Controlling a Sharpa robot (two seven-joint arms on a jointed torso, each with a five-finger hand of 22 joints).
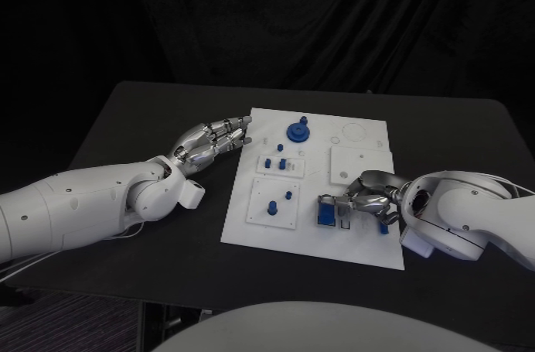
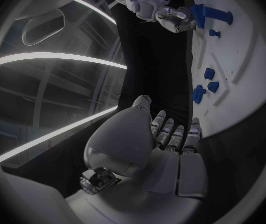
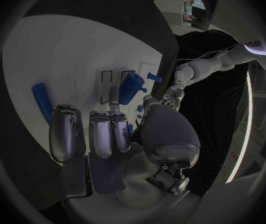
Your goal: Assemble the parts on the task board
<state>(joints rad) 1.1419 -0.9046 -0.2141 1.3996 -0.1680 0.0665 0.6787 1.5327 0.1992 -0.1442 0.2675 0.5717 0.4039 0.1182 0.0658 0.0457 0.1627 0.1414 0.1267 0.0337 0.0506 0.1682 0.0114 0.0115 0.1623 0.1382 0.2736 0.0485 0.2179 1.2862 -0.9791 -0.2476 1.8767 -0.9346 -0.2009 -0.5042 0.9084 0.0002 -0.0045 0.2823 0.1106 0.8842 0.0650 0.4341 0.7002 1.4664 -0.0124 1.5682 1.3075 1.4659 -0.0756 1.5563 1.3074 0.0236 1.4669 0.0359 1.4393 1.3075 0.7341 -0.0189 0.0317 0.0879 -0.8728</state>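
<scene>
Right hand hovers over the white task board's near right part, holding a blue block between thumb and fingers; left hand rests released at the board's left edge; round blue part stands farther back.

Your right hand hovers over the white plastic task board, holding a blue rectangular block near a blue bar.
</scene>
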